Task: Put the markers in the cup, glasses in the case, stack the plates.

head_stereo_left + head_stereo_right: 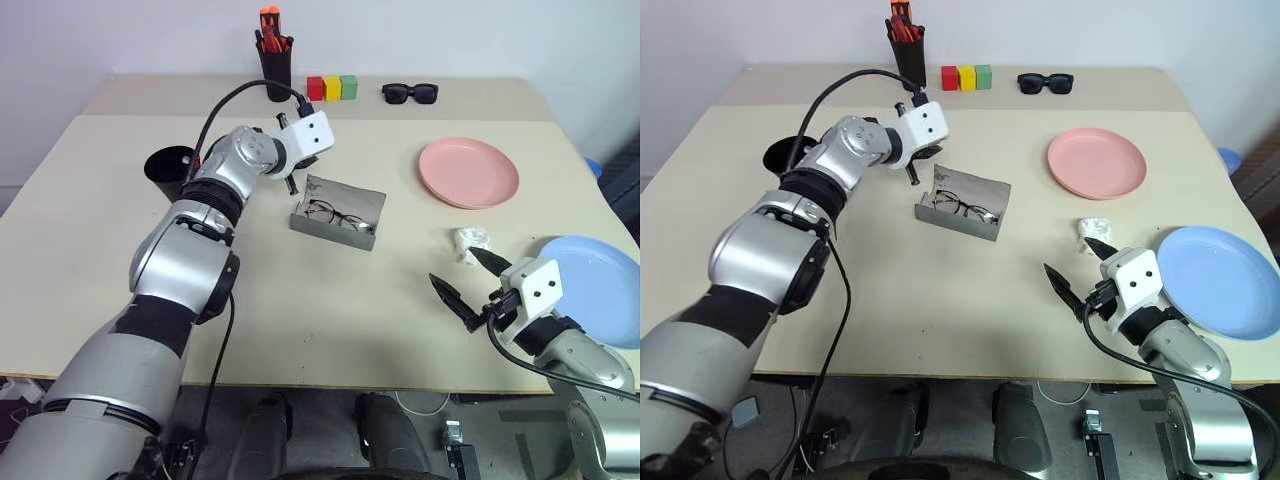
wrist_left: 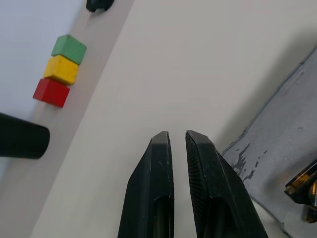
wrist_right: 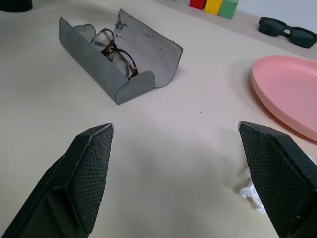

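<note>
Left pincer (image 1: 292, 184) beside case (image 1: 338, 213) rim, closed

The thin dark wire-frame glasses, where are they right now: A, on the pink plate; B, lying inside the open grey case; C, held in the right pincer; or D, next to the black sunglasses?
B: the thin dark wire-frame glasses lie inside the open grey case.

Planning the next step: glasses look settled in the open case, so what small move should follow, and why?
Probably nudge the shut left pincer against the raised lid of the case to close it: the glasses already lie inside and the lid stands open.
</note>
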